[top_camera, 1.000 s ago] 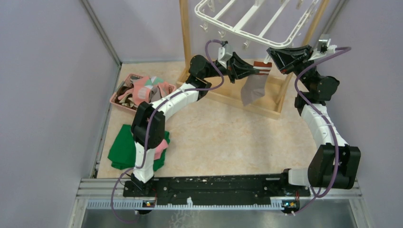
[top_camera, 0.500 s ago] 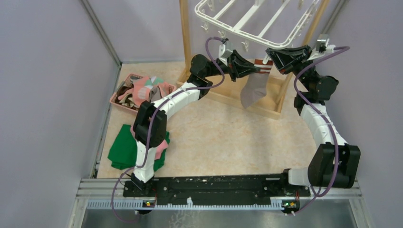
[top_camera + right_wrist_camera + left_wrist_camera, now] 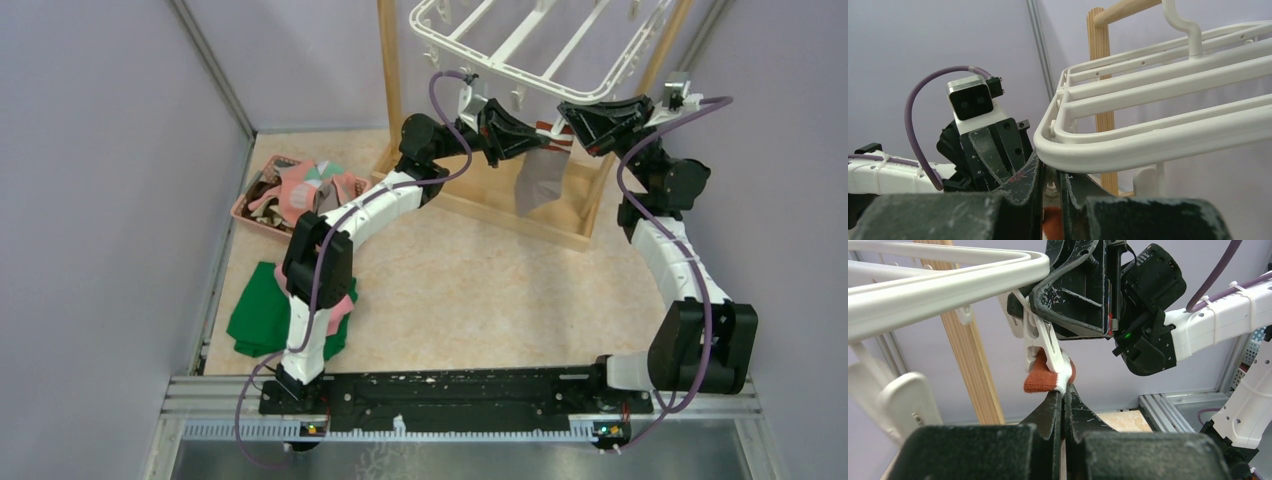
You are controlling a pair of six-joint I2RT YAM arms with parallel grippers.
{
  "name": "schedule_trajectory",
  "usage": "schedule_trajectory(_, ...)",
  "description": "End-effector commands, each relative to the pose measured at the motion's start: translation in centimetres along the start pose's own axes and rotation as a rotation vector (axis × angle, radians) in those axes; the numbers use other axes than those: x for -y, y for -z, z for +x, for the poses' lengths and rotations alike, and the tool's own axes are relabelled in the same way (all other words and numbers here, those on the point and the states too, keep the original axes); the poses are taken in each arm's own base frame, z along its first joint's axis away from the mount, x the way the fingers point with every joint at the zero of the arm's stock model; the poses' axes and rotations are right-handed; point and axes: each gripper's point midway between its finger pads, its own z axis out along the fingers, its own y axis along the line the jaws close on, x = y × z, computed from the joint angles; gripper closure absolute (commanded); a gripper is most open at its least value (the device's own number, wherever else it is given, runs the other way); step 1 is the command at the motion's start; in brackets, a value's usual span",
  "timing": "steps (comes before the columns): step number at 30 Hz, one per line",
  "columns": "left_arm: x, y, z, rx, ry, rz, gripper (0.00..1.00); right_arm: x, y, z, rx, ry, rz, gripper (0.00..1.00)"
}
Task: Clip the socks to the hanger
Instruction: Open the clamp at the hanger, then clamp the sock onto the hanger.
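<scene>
My left gripper (image 3: 1064, 390) is closed, its two fingers pressed flat together on the white edge of the sock's red cuff (image 3: 1040, 382). The rest of the sock (image 3: 540, 185), grey-brown, hangs straight down from that pinch, clear of the table (image 3: 470, 290).

My right gripper (image 3: 1050, 172) meets it nose to nose from the other side. Its fingers are drawn in to a narrow slit around the top of a white clip (image 3: 1044, 347), and the clip's lower tips sit on the cuff just above my left fingertips.

Room is tight up here. The rounded rim of the hanger (image 3: 1148, 140) lies right over my right fingers. I cannot tell whether it touches them. From my left wrist the same corner of the rim passes just above the clip. Beyond the rim stands an upright of the wooden stand (image 3: 388, 70), and its base rail lies under the hanging sock.

Below and toward my bases the table is open. At the far left a basket (image 3: 250, 212) holds the other socks (image 3: 305, 185), well apart from the grippers. A green cloth (image 3: 260, 310) and a pink cloth (image 3: 345, 303) lie beside my left arm's lower link.
</scene>
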Motion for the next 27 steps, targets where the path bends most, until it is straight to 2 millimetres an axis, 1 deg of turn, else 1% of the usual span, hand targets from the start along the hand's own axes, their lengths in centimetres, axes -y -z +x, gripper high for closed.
schedule_trajectory(1,0.1,-0.5,-1.8,0.043,-0.040,0.005,1.00,-1.1,-0.4,-0.3,-0.009,0.022,-0.056,1.00)
schedule_trajectory(6,-0.4,-0.4,-1.4,0.028,-0.034,-0.023,1.00,-1.2,-0.4,-0.3,-0.008,0.016,-0.057,0.96)
schedule_trajectory(14,-1.3,0.0,-0.8,-0.004,-0.045,-0.084,1.00,-1.4,-0.5,-0.8,0.000,0.021,-0.058,0.95)
schedule_trajectory(21,-1.8,0.0,-1.5,0.007,-0.057,-0.116,1.00,-1.5,-0.5,-0.7,-0.006,0.018,-0.059,0.96)
schedule_trajectory(27,-1.6,-0.1,-1.9,0.024,-0.050,-0.112,1.00,-1.4,-0.5,-0.5,-0.013,0.018,-0.056,0.95)
